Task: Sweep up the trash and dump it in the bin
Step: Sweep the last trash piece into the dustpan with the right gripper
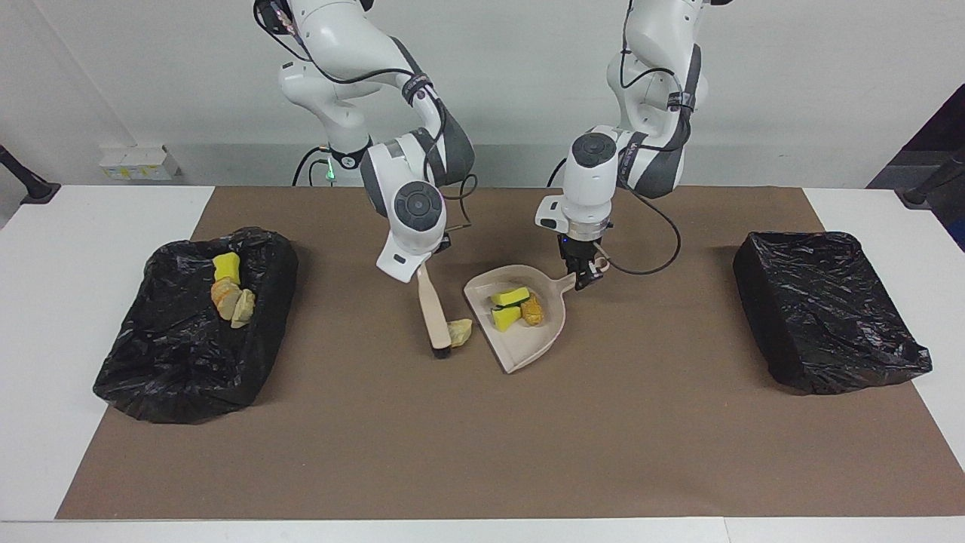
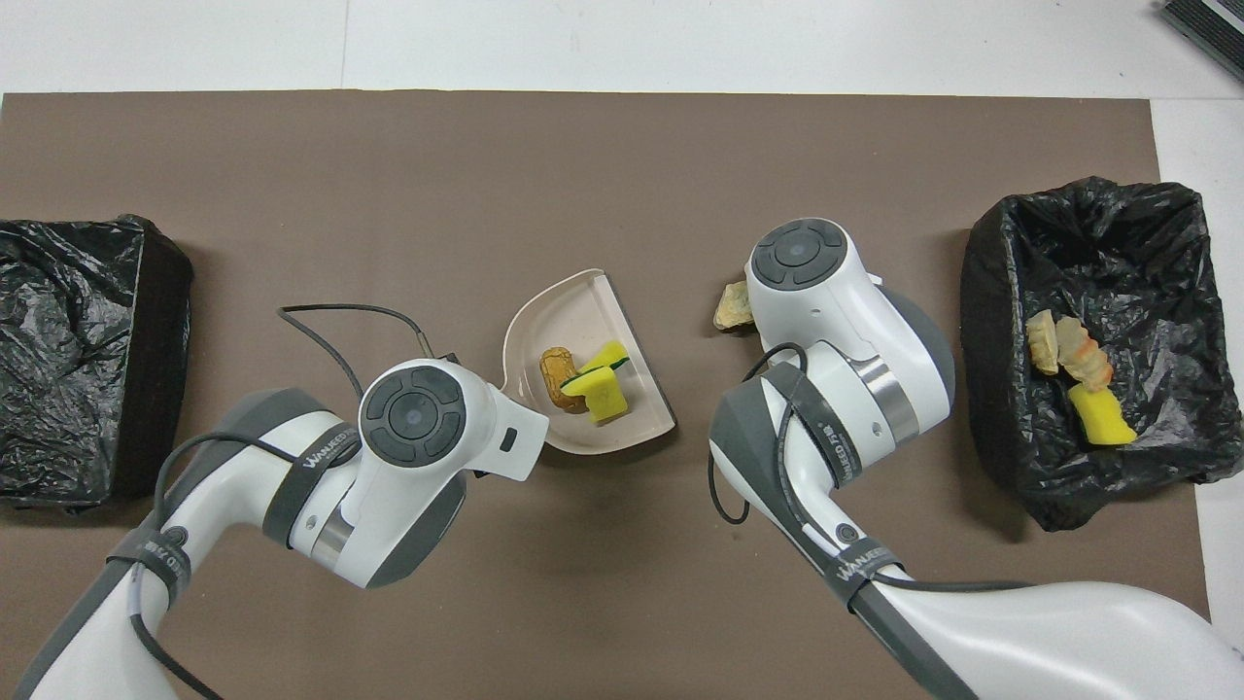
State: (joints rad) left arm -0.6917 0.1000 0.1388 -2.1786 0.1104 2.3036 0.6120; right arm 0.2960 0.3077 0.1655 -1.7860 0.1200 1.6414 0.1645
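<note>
My right gripper [image 1: 424, 268] is shut on the handle of a beige brush [image 1: 433, 313], whose dark bristles rest on the mat against a tan trash lump [image 1: 460, 332]. My left gripper [image 1: 582, 277] is shut on the handle of the beige dustpan [image 1: 528, 351], which lies on the mat beside the brush. The pan [image 2: 554, 311] holds two yellow sponge chunks [image 1: 507, 307] and an orange-brown lump [image 1: 533, 309]. In the overhead view the tan lump [image 2: 734, 306] shows beside my right wrist, which hides the brush. Both grippers' fingers are hidden there.
A black-lined bin [image 1: 196, 362] at the right arm's end of the brown mat holds a yellow sponge and tan lumps [image 1: 230, 294]. It also shows in the overhead view [image 2: 1166, 243]. A second black-lined bin [image 1: 822, 309] sits at the left arm's end, with no trash showing in it.
</note>
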